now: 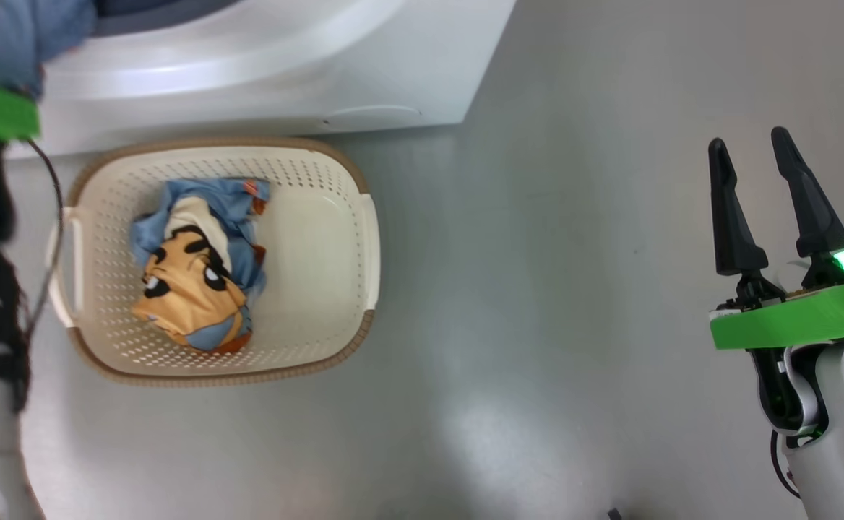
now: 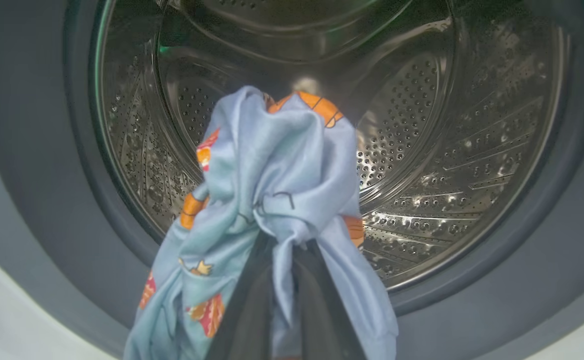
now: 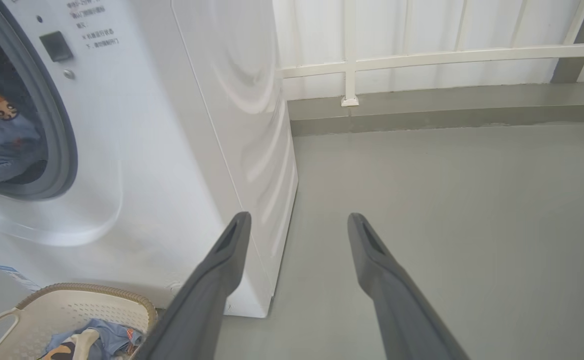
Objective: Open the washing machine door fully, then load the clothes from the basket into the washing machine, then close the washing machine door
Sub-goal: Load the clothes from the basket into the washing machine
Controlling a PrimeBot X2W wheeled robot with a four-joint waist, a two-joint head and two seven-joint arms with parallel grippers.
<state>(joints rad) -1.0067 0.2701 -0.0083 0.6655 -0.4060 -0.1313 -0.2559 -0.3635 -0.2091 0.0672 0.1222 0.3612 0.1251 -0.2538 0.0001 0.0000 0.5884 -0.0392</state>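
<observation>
One garment [image 2: 277,165] is clenched in the left jaws at the drum [image 2: 447,125]. A second garment [image 1: 198,267] lies in the one basket [image 1: 321,289], nine o'clock. Right jaws gape, empty.

A smooth grey floor [image 3: 472,210] is spreading across the room, and in the head view a soft patch of light [image 1: 498,440] is shining on it at six o'clock. In the right wrist view a white wall [image 3: 422,25] is standing at twelve o'clock, with a white rail [image 3: 447,52] running across it and a low grey step [image 3: 447,107] lying along its foot.
</observation>
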